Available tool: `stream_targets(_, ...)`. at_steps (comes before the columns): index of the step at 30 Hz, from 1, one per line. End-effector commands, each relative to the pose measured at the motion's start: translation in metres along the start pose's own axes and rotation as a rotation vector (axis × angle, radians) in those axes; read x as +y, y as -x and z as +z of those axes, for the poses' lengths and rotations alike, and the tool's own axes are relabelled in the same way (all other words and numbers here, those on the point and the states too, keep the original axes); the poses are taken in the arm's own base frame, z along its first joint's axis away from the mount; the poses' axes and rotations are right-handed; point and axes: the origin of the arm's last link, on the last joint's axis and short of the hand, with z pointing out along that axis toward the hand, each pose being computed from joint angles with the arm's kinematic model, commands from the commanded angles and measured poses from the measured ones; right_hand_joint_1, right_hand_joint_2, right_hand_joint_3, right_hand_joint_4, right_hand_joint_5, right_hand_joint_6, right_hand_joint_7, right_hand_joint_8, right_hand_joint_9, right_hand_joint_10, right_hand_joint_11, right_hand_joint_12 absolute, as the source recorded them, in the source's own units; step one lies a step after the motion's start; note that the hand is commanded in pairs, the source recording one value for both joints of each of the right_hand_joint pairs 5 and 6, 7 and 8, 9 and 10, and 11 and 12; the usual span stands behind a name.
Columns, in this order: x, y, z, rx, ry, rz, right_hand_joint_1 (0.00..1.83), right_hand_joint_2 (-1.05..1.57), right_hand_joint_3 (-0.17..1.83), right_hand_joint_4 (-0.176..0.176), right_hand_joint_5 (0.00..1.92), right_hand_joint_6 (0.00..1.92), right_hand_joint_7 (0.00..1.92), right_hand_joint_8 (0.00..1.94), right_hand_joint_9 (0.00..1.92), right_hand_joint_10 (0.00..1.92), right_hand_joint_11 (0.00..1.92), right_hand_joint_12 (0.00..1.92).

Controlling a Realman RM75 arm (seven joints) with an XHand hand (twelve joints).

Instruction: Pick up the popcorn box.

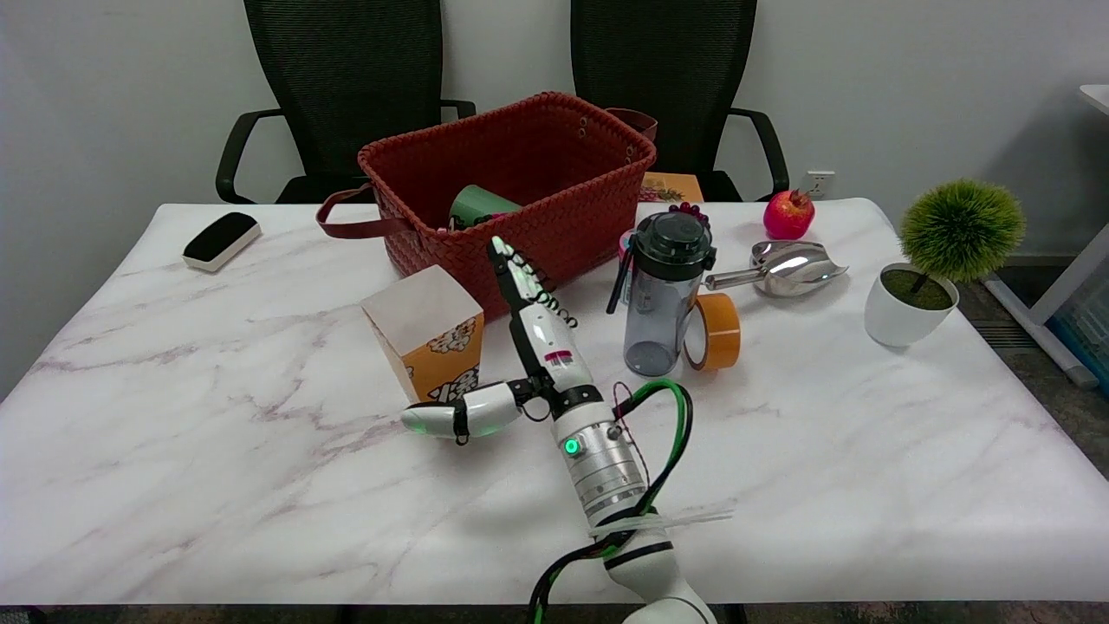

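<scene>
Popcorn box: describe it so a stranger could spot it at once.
Start at the red woven basket at the table's back. Just in front of its left corner stands the popcorn box, beside the right hand. It is the only orange-and-white carton, printed with popcorn.

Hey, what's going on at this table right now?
The robot's right hand is open beside the popcorn box, fingers stretched along the box's right side and thumb below its near corner. It has not closed on the box, which sits on the table, leaning a little, in front of the red basket. A bottle and tape roll stand to the right.
</scene>
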Motion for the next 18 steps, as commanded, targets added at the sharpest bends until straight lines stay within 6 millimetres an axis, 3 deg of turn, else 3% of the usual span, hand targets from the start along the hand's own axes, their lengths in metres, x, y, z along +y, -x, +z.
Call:
stream_targets(1, 0.017, 0.0228, -0.0009, -0.054, 0.104, 0.052, 0.91, 0.04, 0.34, 0.0, 0.0, 0.0, 0.0, 0.0, 0.0, 0.0, 0.0, 0.0)
stream_targets(9, 0.0197, 0.0247, -0.005, -0.055, 0.123, 0.152, 0.81, 0.1, 0.14, 0.0, 0.0, 0.0, 0.0, 0.0, 0.0, 0.0, 0.0, 0.0)
stream_targets(18, 0.025, 0.0277, -0.0088, -0.072, 0.14, 0.259, 0.79, 0.1, 0.11, 0.0, 0.0, 0.0, 0.0, 0.0, 0.0, 0.0, 0.0, 0.0)
